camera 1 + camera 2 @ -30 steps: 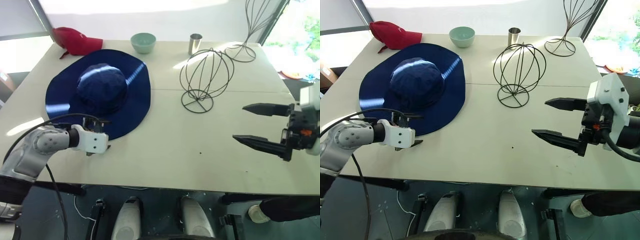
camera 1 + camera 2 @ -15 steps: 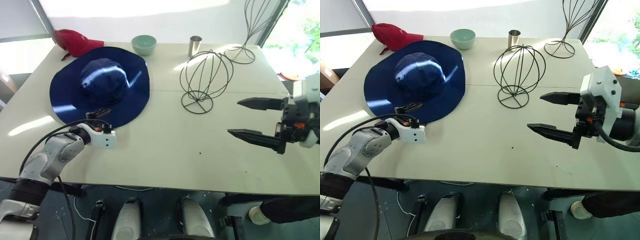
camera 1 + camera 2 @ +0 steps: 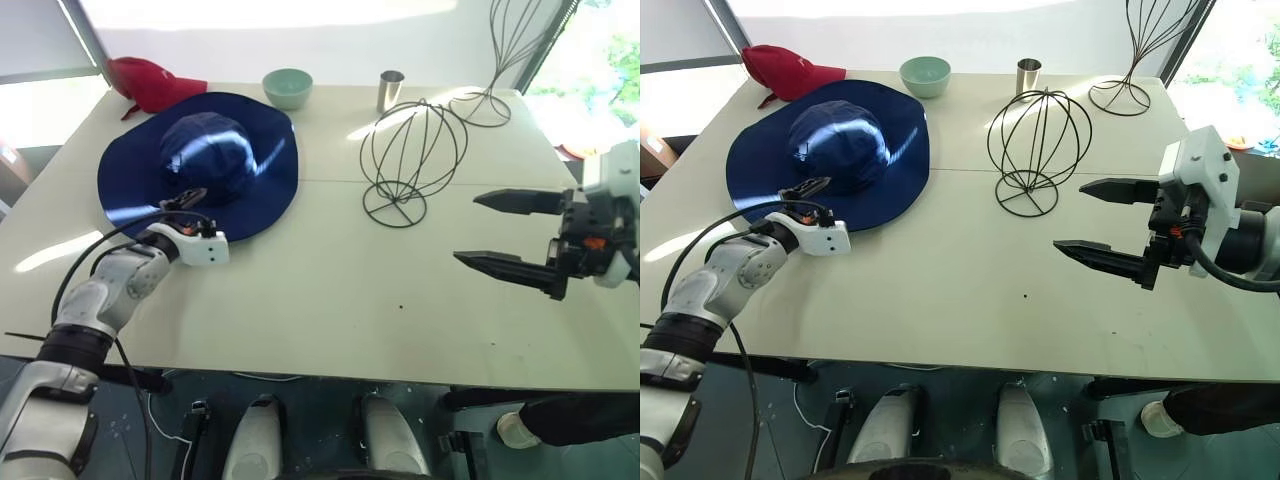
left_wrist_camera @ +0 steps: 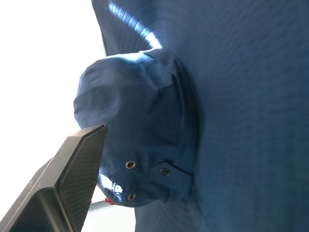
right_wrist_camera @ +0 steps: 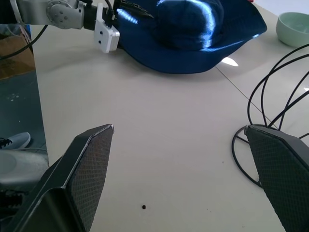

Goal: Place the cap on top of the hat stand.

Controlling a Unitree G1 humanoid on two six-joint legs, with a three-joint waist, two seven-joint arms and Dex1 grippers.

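The navy-blue cap (image 3: 205,150) lies flat on the table's left half, crown up. My left gripper (image 3: 190,202) is at the near edge of the cap's brim, open, with one black finger (image 4: 79,164) raised over the brim and pointing at the crown (image 4: 145,121); the other finger is hidden. The hat stand (image 3: 413,150), a low globe of dark wire hoops, stands right of centre with nothing on it. My right gripper (image 3: 466,229) hovers open above the table, to the right of the stand, its fingers pointing left.
A red baseball cap (image 3: 150,82), a pale green bowl (image 3: 287,86) and a metal cup (image 3: 391,88) line the far edge. A taller wire stand (image 3: 490,100) is at the back right. Bare table lies between the cap and the globe stand.
My left gripper has swung forward and turned toward the cap, and its finger now reaches over the brim's near edge. The right gripper has stayed about where it was.
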